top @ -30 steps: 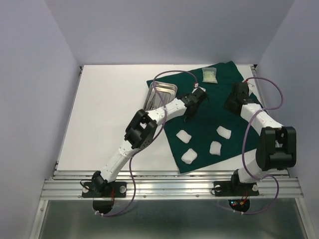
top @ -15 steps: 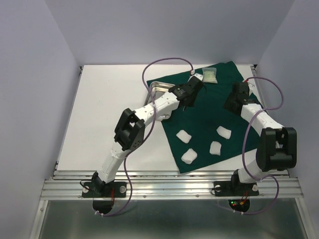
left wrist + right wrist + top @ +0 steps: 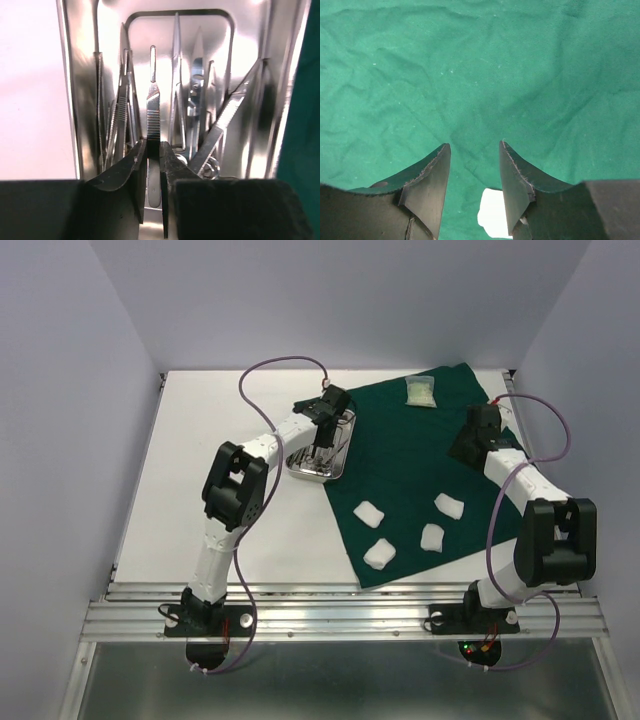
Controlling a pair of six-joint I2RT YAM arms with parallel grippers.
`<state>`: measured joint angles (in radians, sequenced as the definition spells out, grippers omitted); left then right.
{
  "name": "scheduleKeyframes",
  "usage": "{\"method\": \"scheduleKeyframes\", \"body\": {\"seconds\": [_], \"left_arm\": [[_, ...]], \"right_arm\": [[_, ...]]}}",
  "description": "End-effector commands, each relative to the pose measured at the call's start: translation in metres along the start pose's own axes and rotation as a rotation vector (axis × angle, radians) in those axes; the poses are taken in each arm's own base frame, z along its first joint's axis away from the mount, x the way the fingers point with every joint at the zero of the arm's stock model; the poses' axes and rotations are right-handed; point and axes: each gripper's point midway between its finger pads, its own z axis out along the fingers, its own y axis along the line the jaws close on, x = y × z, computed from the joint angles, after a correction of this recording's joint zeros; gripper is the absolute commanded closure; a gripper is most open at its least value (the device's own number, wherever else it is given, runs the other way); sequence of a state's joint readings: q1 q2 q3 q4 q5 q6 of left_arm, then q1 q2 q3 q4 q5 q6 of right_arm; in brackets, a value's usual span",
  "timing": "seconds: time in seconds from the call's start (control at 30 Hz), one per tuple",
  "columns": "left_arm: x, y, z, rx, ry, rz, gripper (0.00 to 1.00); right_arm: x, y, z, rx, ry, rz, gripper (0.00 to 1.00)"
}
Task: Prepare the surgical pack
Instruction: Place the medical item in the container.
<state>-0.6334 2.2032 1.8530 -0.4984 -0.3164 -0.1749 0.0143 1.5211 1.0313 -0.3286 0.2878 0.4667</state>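
Left gripper (image 3: 152,148) pinches 1 slim steel instrument (image 3: 152,107) inside the tray (image 3: 315,475) at the drape's (image 3: 400,470) left edge. The narrow hold (edge-on) could let it twist and snag its neighbours. Right gripper (image 3: 474,147) hangs parted, empty.

Dark green drape (image 3: 400,455); shiny steel tray (image 3: 312,472); white gauze pads (image 3: 369,512); pale packet (image 3: 421,391).

Left claw (image 3: 321,452) – over steel tray (image 3: 338,468)
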Motion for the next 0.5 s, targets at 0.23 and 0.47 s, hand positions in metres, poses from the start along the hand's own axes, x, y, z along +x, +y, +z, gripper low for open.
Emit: {"method": "scheduleKeyframes", "body": {"seconds": [0.23,0.47], "left_arm": [[-0.012,0.031,-0.006,-0.036,-0.029,0.004,0.65],[-0.025,0.031,-0.024,-0.015,-0.052,-0.015,0.38]], "right_arm": [[-0.018,0.006,-0.007,-0.027,-0.056,0.000,0.50],[-0.016,0.005,-0.007,-0.024,-0.053,-0.003,0.50]]}}
